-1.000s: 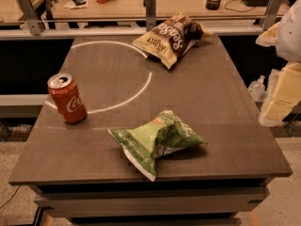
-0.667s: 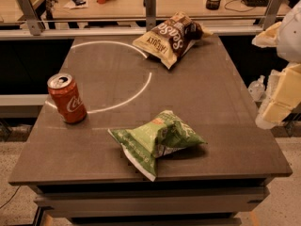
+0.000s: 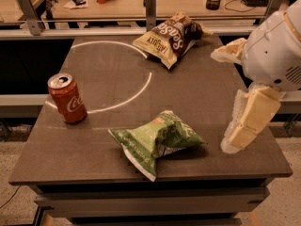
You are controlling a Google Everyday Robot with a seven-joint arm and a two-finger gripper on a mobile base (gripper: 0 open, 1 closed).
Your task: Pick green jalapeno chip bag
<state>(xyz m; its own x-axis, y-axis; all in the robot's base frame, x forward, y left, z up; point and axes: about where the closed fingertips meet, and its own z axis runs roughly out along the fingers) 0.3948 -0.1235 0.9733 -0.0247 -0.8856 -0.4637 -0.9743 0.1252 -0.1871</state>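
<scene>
The red soda can (image 3: 67,99) stands upright at 9 o'clock on the desk (image 3: 202,93), a smooth metal cylinder with its top closed, so what it holds is hidden; the cream-and-brown chip bag (image 3: 169,37) lies puffed and sealed at 12 to 1 o'clock by the far edge, large lettering across its glossy face; the green jalapeno chip bag (image 3: 157,140) lies at 6 o'clock near the front edge, crumpled light-green foil with white print and a small orange patch, pinched at the middle and flaring to a flat corner towards 7 o'clock; nothing touches it.

The desk is a dark matte slab; a thin white arc (image 3: 150,76) is drawn across its far half, between the can and the brown bag.

The tool (image 3: 221,101) hangs at 3 to 4 o'clock over the right edge, under a rounded white housing (image 3: 275,46); its two blocky cream fingers (image 3: 249,121) stand spread wide, one reaching towards 9, the other pointing down, holding nothing, well apart from the green bag.

Against the earlier frame, the tool has come inward from the right margin and sits lower over the desk; the can and both bags lie where they were.
</scene>
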